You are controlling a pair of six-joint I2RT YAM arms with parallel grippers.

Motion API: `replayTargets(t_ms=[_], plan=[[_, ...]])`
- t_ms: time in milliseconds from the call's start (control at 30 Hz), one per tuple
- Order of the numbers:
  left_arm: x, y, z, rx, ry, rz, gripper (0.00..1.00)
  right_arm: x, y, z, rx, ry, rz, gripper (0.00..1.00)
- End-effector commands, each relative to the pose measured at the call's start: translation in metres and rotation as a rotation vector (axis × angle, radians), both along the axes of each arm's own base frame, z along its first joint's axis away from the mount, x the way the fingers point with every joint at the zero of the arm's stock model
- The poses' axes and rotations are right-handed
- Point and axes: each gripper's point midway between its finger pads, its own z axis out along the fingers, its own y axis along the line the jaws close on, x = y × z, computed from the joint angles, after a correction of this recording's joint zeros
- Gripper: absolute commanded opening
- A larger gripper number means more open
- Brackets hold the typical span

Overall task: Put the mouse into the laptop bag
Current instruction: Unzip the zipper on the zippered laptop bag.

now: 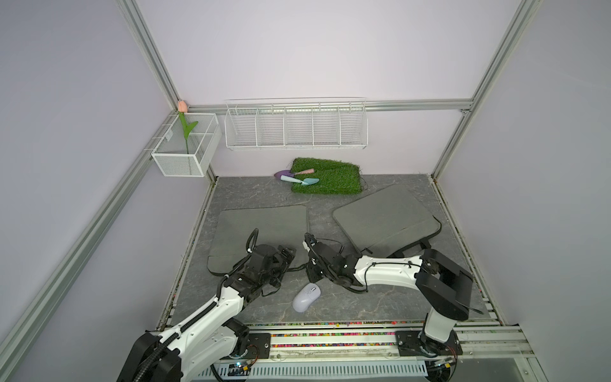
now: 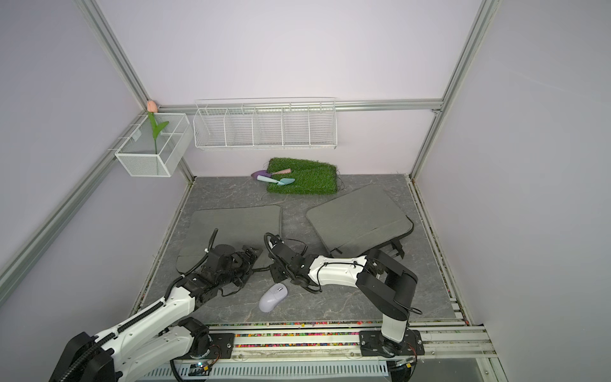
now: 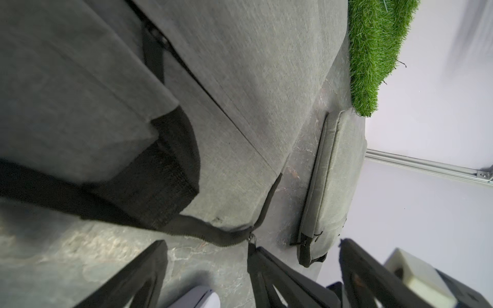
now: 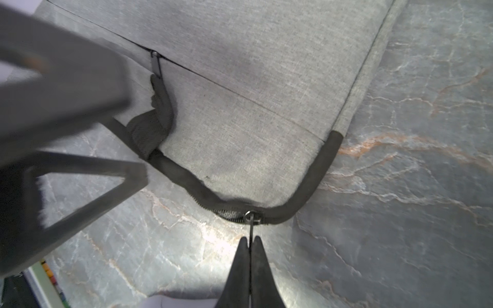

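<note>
Right gripper (image 4: 250, 241) was pinched tight on the zipper pull (image 4: 251, 216) of the laptop bag (image 1: 264, 225); left gripper (image 1: 287, 256) spread wide, empty. Mouse (image 1: 306, 297) lay on the table (image 1: 380, 304) near both grippers. Probably light, rigid, slick shell: grip across its narrow sides.

No readable text, labels, or signs
</note>
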Motion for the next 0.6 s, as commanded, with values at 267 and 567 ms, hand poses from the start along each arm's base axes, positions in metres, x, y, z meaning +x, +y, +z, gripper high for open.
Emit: replayTargets(t_ms=[267, 567], plan=[[0.006, -0.014, -0.018, -0.052, 0.077, 0.013, 0.97, 0.004, 0.014, 0.022, 0.108, -0.016, -0.007, 0.06], [0.022, -0.021, -0.029, -0.019, 0.095, 0.013, 0.73, -0.006, 0.016, 0.033, 0.142, -0.027, 0.016, 0.06]])
